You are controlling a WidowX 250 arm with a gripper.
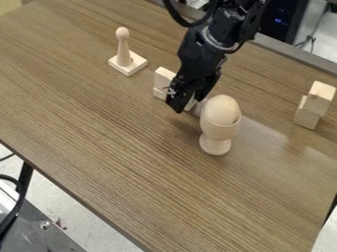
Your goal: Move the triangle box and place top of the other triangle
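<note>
In the camera view, the gripper [189, 104] hangs over the desk [99, 142], between the far edge and the middle. I cannot tell how far it is open or whether it has hold of anything. Partly hidden by it is a pale block [164, 78], and a pale sliver [191, 105] shows at its tip; these are probably the triangle boxes, though their full outline is covered. A wooden egg [221, 109] in its cup [219, 129] stands just beside, on the side toward the desk's right end.

The triangle box looks like bare wood, so likely light, stiff and hard to damage. Its smooth faces may slide, most of all if squeezed on a slope. Best taken low across two parallel flat faces, level, leaving its underside free for setting on the other triangle, and clear of the top-heavy cup.
</note>
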